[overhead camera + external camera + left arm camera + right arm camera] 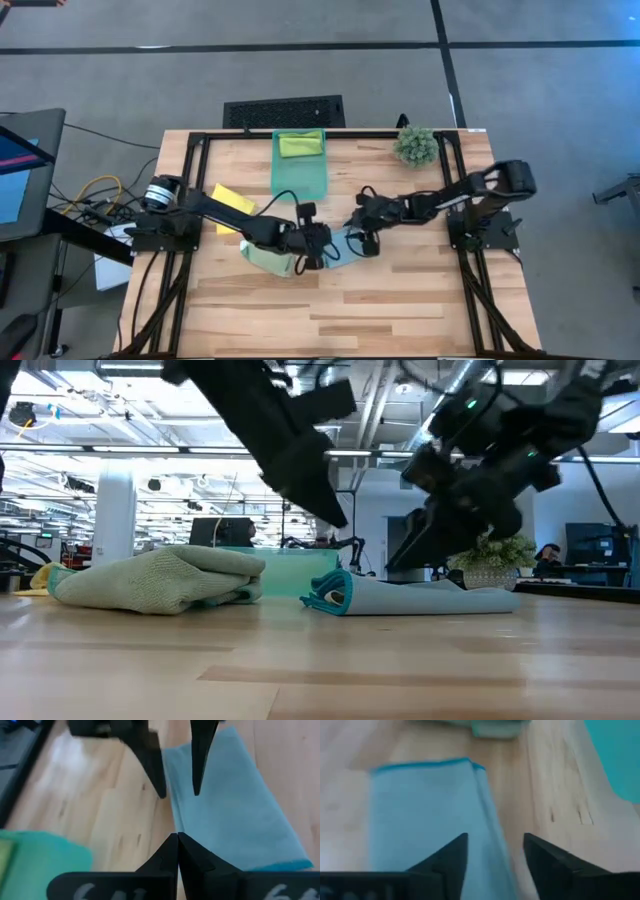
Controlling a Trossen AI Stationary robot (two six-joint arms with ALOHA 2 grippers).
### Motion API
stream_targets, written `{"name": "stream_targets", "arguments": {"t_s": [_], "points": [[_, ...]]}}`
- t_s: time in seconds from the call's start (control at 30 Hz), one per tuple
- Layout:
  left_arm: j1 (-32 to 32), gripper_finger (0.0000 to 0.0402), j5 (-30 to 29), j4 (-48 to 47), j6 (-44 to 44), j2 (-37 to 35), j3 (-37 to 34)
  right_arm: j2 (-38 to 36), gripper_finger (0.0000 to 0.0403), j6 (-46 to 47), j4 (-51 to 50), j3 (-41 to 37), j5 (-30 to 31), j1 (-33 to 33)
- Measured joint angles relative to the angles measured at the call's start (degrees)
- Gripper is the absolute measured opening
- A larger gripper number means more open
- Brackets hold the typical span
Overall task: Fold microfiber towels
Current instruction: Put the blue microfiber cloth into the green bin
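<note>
Between both arms, light blue towel point(345, 243) flat

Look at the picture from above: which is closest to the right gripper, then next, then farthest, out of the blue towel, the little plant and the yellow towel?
From the right gripper:
1. Light blue towel, right beside it at mid-table.
2. Small spiky plant, at the table's far right corner.
3. Yellow towel, across on the left side.

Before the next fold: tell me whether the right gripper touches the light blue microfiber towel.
Apart. The right wrist view shows the open right gripper above the light blue microfiber towel, holding nothing.
</note>
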Motion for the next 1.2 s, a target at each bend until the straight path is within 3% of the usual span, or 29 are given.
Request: {"name": "stream_targets", "arguments": {"t_s": [0.13, 0.3, 0.43, 0.67, 0.77, 0.93, 1.2], "points": [[-1.6, 0.0, -4.3, -6.3, -2.7, -3.1, 0.0, 5.9, 0.0242, -2.7, 0.1, 3.1, -0.4, -2.1], [-4.9, 0.0, -11.2, -15.8, -8.1, -6.0, 0.0, 10.2, 0.0235, -4.5, 0.5, 5.2, -1.6, -2.7], [-7.7, 0.0, -16.8, -22.6, -13.9, -7.7, 0.0, 11.6, 0.0179, -5.6, 0.1, 5.6, -3.6, -2.6], [-12.1, 0.0, -26.2, -35.1, -25.9, -9.9, 0.0, 11.3, 0.0042, -6.4, -2.6, 5.7, -4.6, -2.6], [-13.4, 0.0, -28.8, -39.3, -29.9, -10.3, 0.0, 10.2, 0.0014, -6.4, -3.8, 5.5, -4.1, -2.4], [-14.7, 0.0, -30.7, -46.9, -38.6, -10.9, 0.0, 3.2, 0.0031, -2.6, -10.0, 4.7, -1.0, -1.2], [-19.6, 0.0, -32.8, -56.7, -53.0, -11.9, 0.0, -8.6, 0.0017, -2.8, -17.0, 7.4, 3.1, 1.6]]}}
